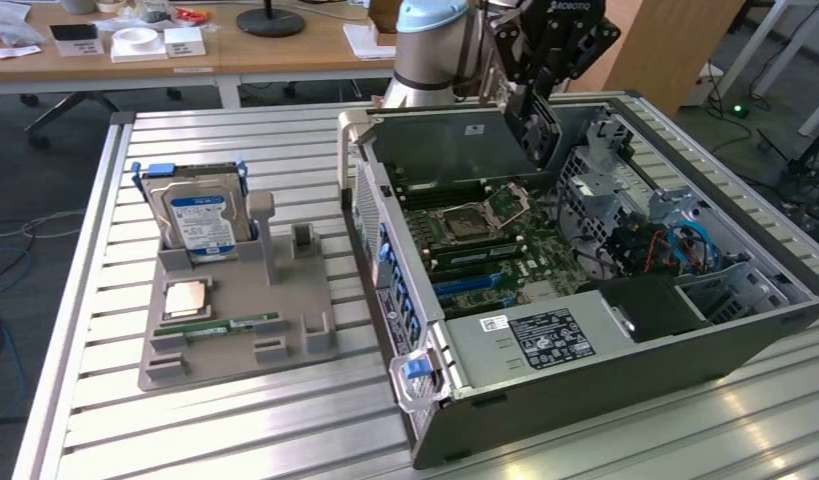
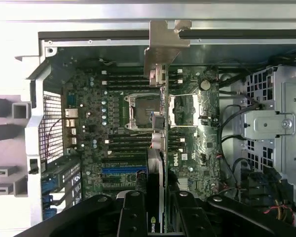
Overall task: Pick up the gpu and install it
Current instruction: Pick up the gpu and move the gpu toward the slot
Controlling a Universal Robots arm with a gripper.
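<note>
My gripper [image 1: 536,95] hangs over the far end of the open computer case [image 1: 729,350] and is shut on the gpu [image 1: 531,128], which stands on edge below the fingers. In the wrist view the gpu [image 2: 161,148] appears edge-on between the two black fingers [image 2: 133,215], and its silver end bracket [image 2: 164,44] points away from the camera towards the case's rear wall. The card hovers above the motherboard [image 2: 89,123], roughly over the processor socket [image 2: 138,111] and apart from the board.
A blue expansion slot [image 2: 121,172] lies on the motherboard beside the card's line. On the exterior view's left, a grey holder [image 1: 236,345] carries the hard drive [image 1: 202,220], a processor [image 1: 185,297] and a memory stick [image 1: 222,325]. Drive cages and cables [image 1: 663,245] fill the case's other side.
</note>
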